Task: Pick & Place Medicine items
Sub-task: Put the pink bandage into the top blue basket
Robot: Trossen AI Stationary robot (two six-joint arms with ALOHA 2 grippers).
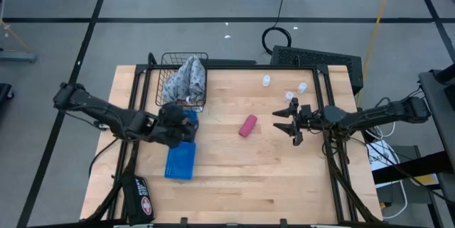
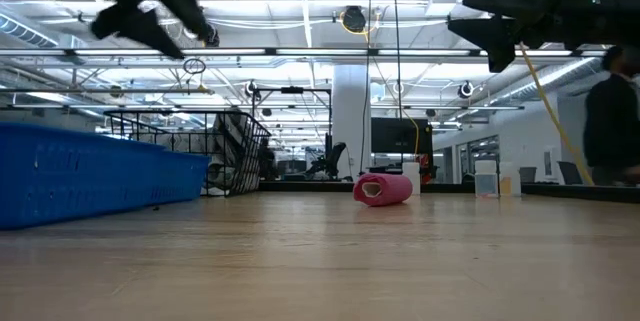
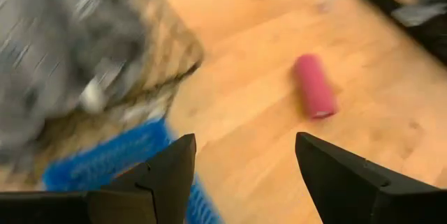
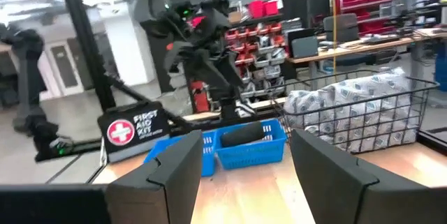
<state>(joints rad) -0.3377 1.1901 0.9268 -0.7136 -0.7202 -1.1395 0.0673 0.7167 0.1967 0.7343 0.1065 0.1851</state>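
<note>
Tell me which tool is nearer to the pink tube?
Right. The right tool hovers just beside the pink tube; the left tool is farther, over the blue trays.

Left gripper [image 1: 186, 120] and right gripper [image 1: 282, 122] both hover, fingers spread.

**Open middle of the table, clutter along the far and left sides**

Bare wood surrounds the pink tube [image 1: 247, 126], which lies alone mid-table; a gripper can reach it from any side. The near half of the table [image 1: 270, 178] is open too. On the left, the wire basket [image 1: 182, 80] with the grey cloth bundle [image 1: 186, 76] and the blue trays [image 1: 181, 160] block passage. Three small white bottles [image 1: 266, 80] stand near the far right edge, just beside the right gripper [image 1: 286, 121].
</note>
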